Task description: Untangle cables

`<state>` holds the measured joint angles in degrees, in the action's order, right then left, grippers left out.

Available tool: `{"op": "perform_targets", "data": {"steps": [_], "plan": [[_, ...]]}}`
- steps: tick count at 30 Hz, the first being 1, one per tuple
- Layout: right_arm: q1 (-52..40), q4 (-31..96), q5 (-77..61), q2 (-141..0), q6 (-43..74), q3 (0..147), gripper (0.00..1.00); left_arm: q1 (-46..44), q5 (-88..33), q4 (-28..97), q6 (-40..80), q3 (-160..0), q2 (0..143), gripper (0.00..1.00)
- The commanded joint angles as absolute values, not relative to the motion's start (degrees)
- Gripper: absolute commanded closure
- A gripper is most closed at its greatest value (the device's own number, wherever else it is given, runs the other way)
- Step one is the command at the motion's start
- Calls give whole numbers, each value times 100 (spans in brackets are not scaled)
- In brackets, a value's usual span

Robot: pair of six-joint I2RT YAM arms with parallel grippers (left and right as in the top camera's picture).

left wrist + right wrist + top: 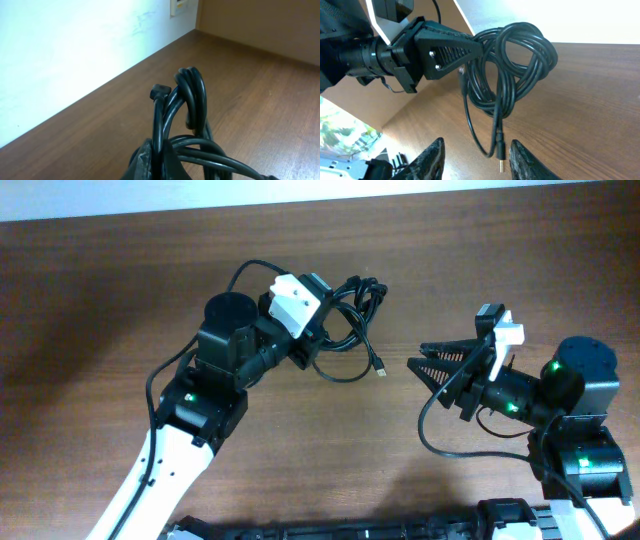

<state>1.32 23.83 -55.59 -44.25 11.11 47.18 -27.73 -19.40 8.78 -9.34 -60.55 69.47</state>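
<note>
Left gripper (479,44) pinches light, floppy cables (362,290); the open right gripper (415,356) should probably take the dangling plug (500,149).

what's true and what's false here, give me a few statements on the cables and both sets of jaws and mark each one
1. The left gripper has its jaws clamped on the cables. True.
2. A loose end with a silvery plug trails out of the bundle toward the right gripper. True.
3. The right gripper holds the silvery plug. False: its jaws stand open and empty, with the plug apart from them.
4. The cables lie apart from one another in straight lines. False: they are bunched in one looped bundle.
</note>
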Motion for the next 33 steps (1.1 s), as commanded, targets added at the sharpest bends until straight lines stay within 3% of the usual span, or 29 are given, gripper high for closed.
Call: {"op": "perform_targets", "data": {"steps": [1,9,13,17,22,26,29,33], "plan": [[113,2377,-5638,-4377,1105,4797,42,-2783,-1822,814,-1020,-6178,6705,100],[115,2373,-5551,-4383,1107,4797,36,-2783,-2709,596,-2038,-6178,6694,100],[115,2355,-4858,-4383,996,4797,20,-2783,-3848,685,-3041,-6178,6694,100],[113,2145,-4565,-4383,217,4797,14,-2783,-4558,733,-3798,-6178,6694,100],[113,1660,-5065,-4381,128,4797,14,-2783,-5701,366,-4145,-6178,6694,100],[113,1625,-5922,-4381,128,4797,15,-2786,-5730,261,-4106,-6178,6694,100],[113,1621,-6265,-4381,130,4797,23,-2847,-5791,281,-4036,-6178,6696,100],[113,1627,-6576,-4381,237,4797,80,-3103,-5778,242,-4032,-6178,6700,100]]}}
